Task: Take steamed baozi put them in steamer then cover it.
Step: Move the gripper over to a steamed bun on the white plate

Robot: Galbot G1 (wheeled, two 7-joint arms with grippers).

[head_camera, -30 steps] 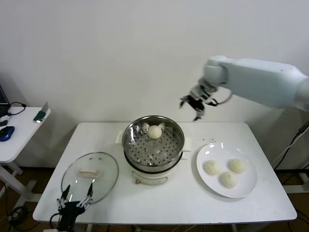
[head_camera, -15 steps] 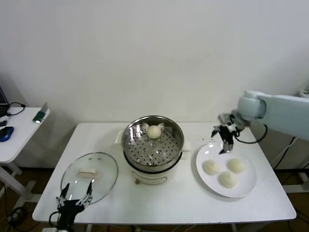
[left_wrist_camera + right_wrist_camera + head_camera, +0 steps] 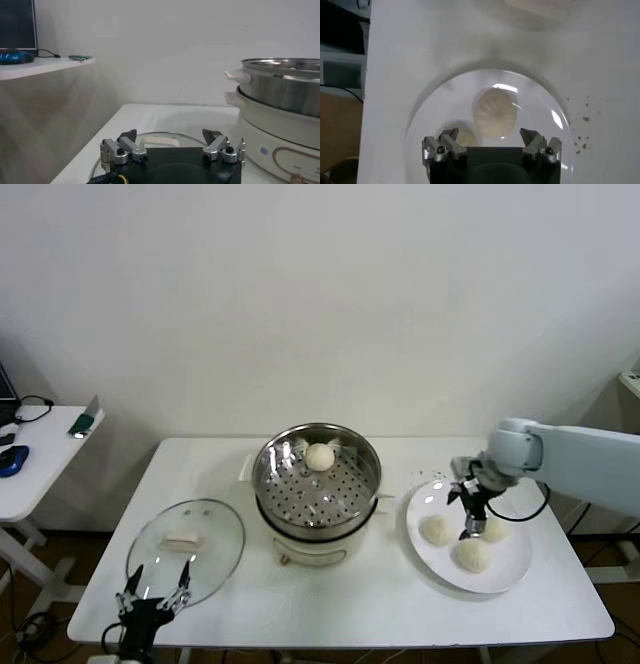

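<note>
R gripper [image 3: 468, 511] hangs low over the plate [image 3: 507, 573], fingers apart w/ nothing between them. In the R wrist view the gripper [image 3: 491, 146] looks straight down on a pleated bun [image 3: 494, 112], which sits centred betw the spread fingers [image 3: 446, 143]; a 2nd bun [image 3: 462, 136] peeks out just beside one finger. From the head, 3 buns on the plate: one [image 3: 437, 530] just to the gripper's steamer side, one [image 3: 491, 527] just on its far side, partly hidden by the fingers, one [image 3: 472, 555] just below it, nearer the table's front edge. Can't tell if fingers touch any bun.

Steamer [image 3: 317, 489] stands well to the gripper's left, open, w/ a 4th bun [image 3: 320, 455] on the tray at the back. Lid [image 3: 187, 547] lies flat on the table [image 3: 360, 609] further left, handle up.

L gripper [image 3: 155, 596] idles at the front table edge, just in front of the lid, fingers apart, empty; in its wrist view the gripper [image 3: 172, 147] faces the lid [image 3: 160, 141], steamer [image 3: 280, 110] beside.
</note>
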